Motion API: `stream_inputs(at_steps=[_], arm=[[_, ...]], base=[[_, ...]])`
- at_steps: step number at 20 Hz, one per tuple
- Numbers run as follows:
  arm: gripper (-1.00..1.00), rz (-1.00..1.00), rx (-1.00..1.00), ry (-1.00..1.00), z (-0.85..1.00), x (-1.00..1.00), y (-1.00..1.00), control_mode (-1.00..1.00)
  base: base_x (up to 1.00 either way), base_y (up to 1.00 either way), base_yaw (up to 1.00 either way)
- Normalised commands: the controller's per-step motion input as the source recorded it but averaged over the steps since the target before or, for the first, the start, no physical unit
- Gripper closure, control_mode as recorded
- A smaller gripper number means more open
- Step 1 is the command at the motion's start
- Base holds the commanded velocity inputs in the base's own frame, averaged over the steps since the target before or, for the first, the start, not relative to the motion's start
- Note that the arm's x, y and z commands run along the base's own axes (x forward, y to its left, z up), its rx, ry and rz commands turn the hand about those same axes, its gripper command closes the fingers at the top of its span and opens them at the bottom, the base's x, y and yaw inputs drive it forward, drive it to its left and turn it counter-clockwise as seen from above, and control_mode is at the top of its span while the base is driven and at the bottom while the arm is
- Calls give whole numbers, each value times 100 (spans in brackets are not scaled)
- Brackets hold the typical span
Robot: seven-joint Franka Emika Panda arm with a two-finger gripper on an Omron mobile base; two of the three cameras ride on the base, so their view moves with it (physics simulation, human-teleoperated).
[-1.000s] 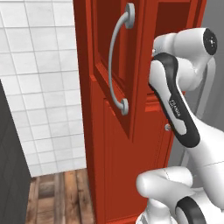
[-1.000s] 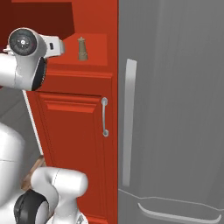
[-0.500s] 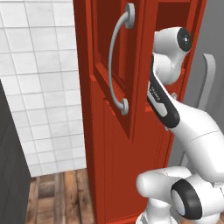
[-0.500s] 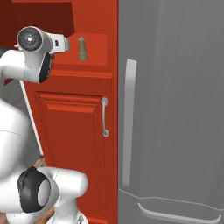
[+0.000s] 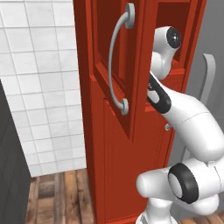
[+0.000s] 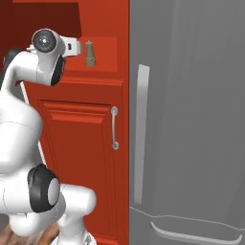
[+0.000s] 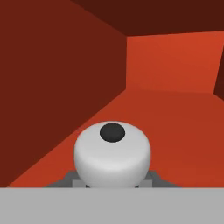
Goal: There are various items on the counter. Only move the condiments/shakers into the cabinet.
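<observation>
White-topped and round, the ball-top shaker (image 7: 112, 153) sits clamped in the gripper (image 7: 112, 183), its dark-dotted cap facing the camera, held just above the red shelf (image 7: 175, 127) inside the cabinet (image 5: 113, 131). On that shelf, near the cabinet's right edge, the tan mill-shaped shaker (image 6: 90, 53) stands upright, so one of the two looks delivered. By my reading, what remains is setting this second shaker down, letting go and drawing the arm out past the open door (image 5: 100, 144).
</observation>
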Motion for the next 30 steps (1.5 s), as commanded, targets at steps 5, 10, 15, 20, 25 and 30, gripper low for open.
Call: stream_inputs(at_steps=[5, 10, 15, 20, 25, 30], arm=[[100, 0, -3, 9, -16, 40, 0, -100], [100, 0, -5, 11, -21, 33, 0, -100], [100, 0, -4, 8, -23, 27, 0, -100], [100, 0, -2, 2, -19, 12, 0, -100], [-100, 0, 0, 0, -13, -6, 0, -100], [-100, 0, 0, 0, 0, 0, 0, -100]], base=[[0, 0, 0], [0, 0, 0], [0, 0, 0], [0, 0, 0], [0, 0, 0], [0, 0, 0]])
